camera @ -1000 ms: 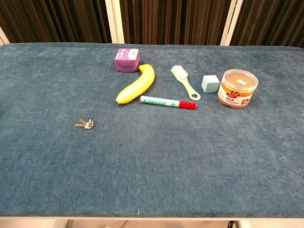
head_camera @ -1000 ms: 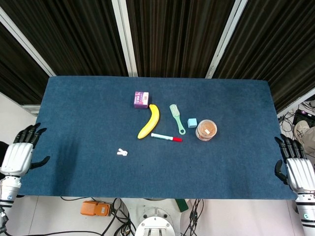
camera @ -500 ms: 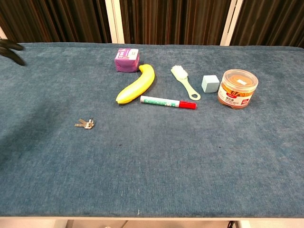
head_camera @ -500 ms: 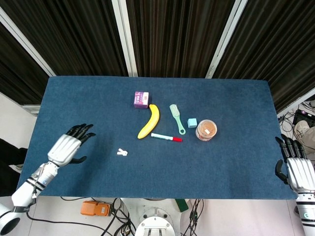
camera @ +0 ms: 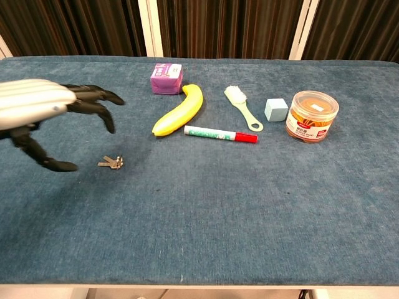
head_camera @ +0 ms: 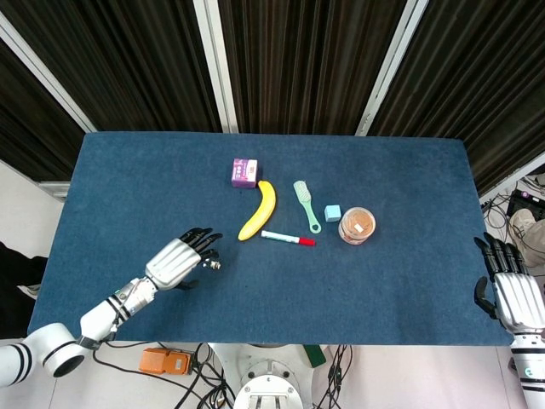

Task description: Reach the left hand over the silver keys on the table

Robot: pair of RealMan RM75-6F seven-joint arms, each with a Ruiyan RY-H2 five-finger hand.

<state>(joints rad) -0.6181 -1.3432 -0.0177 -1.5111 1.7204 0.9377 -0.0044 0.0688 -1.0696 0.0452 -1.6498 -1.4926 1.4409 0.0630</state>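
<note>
Silver keys (camera: 111,162) lie flat on the blue worktop (head_camera: 409,281), toward its left portion and nearer the front edge than the back. A small metal cluster, thin and flat, likely hard to pinch off the felt-like cloth.

Left robot hand (head_camera: 179,260) hovers just beside the keys; in the head view its dark fingertips (head_camera: 204,241) reach the keys' spot and partly cover them. In the chest view the hand sits above and to the left of the keys, clear of the cloth, thumb low, fingers spread wide, holding nothing. Judgement: the spread posture suits a cover-from-above reach, not a grasp yet. The reach looks nearly complete; a little more travel toward the worktop's middle would centre the palm over them.

Right robot hand (head_camera: 511,294) rests off the right front corner, fingers apart, empty. Presumably parked since the task calls for the left only.

Other items cluster mid-worktop, well apart from the keys:
- purple box (head_camera: 244,172), cardboard-looking
- banana (head_camera: 259,210), smooth, curved
- green brush (head_camera: 306,205), plastic, long handle
- red-capped marker (head_camera: 287,239), just right of the banana tip
- pale blue cube (head_camera: 332,213)
- clear round jar (head_camera: 357,225), orange contents
</note>
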